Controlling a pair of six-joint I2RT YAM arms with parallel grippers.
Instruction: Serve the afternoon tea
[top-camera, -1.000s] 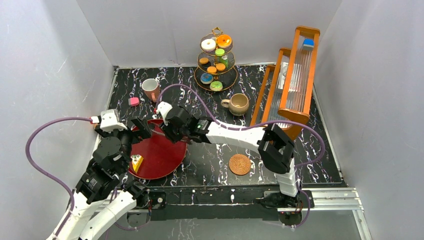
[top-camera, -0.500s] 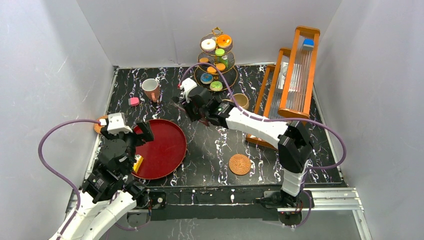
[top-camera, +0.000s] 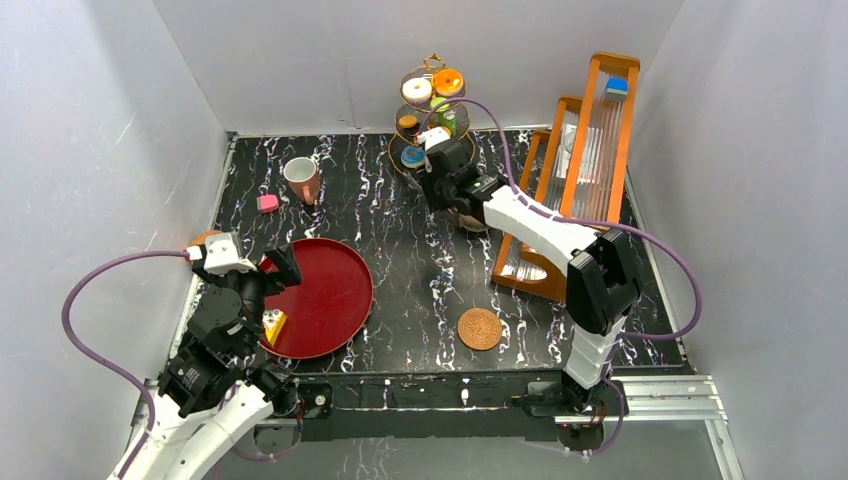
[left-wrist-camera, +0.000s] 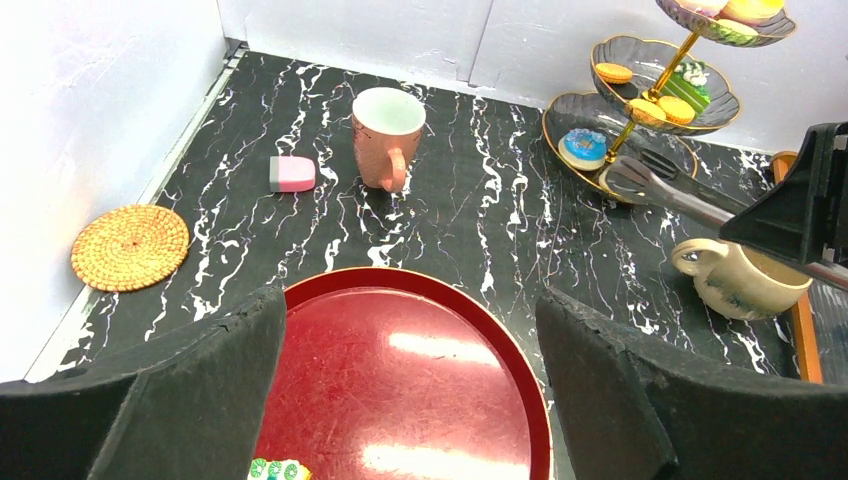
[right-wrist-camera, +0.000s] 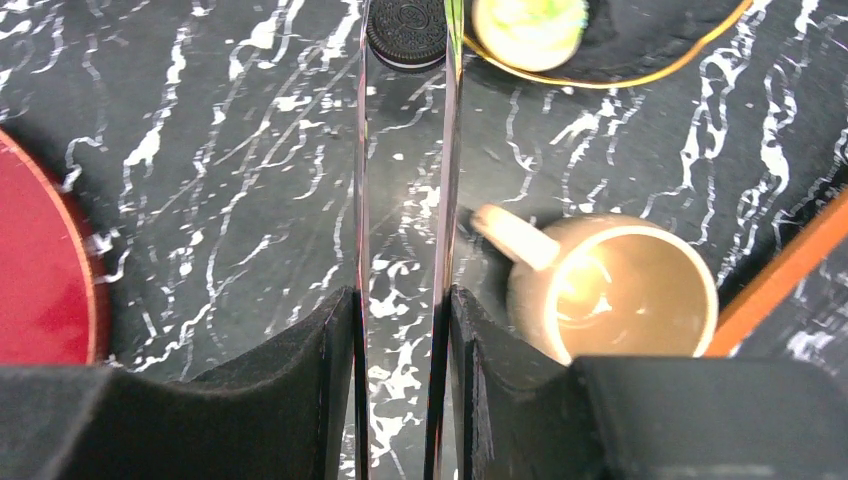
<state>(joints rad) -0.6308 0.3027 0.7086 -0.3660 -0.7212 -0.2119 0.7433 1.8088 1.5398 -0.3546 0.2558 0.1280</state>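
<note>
Right tool (right-wrist-camera: 400, 300): closed narrow on the tongs (right-wrist-camera: 445, 180), both blades squeezed between its pads. A dark sandwich cookie (right-wrist-camera: 405, 35) sits between the blade tips and looks pinched there. It hangs over the bench (right-wrist-camera: 250, 150), just outside the rim of the bottom tier of the stand (top-camera: 432, 120).

Left tool (left-wrist-camera: 410, 300): spread wide, empty, hovering above the red tray (left-wrist-camera: 400, 380).

Beige mug (right-wrist-camera: 610, 290) stands directly beside the tongs, under the right arm. Pink mug (left-wrist-camera: 387, 135) and one coaster (left-wrist-camera: 130, 247) are far left, well apart from it.

Risks, as I judge them:
- The cookie is held only at the blade tips. A slight slackening or a jolt would drop it on the bench short of the tier.
- The blades are long and the stand is light. A low approach could clip the rim and shake the pastries loose.
- The purple cable (top-camera: 520, 125) arcs close to the stand and could snag it.
- The arm could knock the beige mug.

Writing: none legible. The cookie face is embossed but too small to read.
</note>
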